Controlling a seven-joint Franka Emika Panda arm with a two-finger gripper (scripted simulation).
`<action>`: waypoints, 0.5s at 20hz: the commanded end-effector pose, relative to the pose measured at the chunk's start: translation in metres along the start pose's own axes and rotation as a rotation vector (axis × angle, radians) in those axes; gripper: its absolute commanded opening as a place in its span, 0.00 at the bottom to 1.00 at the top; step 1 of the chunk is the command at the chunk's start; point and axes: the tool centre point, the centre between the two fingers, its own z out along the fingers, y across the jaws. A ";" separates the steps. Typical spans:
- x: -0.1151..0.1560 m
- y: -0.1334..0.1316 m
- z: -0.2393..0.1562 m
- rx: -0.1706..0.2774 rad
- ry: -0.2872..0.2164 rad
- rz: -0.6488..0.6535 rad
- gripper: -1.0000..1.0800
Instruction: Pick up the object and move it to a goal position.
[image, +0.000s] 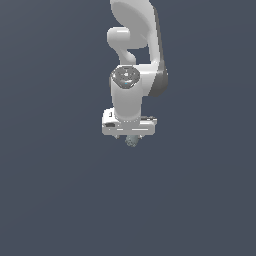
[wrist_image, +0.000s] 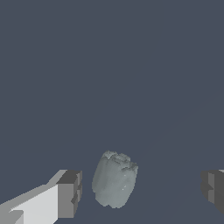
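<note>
The object (wrist_image: 114, 179) is a small pale grey-teal bumpy lump. In the wrist view it lies between my two fingers, nearer one finger (wrist_image: 70, 192) than the other (wrist_image: 213, 190), with a gap showing on both sides. My gripper (wrist_image: 140, 192) is open around it. In the exterior view the white arm points down and the object (image: 131, 141) peeks out just under the gripper (image: 130, 136), mostly hidden by the hand.
A plain dark grey-blue floor (image: 55, 190) fills both views. No other objects show.
</note>
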 end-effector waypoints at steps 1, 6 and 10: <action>0.000 0.000 0.000 0.000 0.000 0.000 0.96; 0.000 0.012 -0.001 -0.012 -0.005 0.013 0.96; 0.000 0.024 -0.002 -0.023 -0.011 0.023 0.96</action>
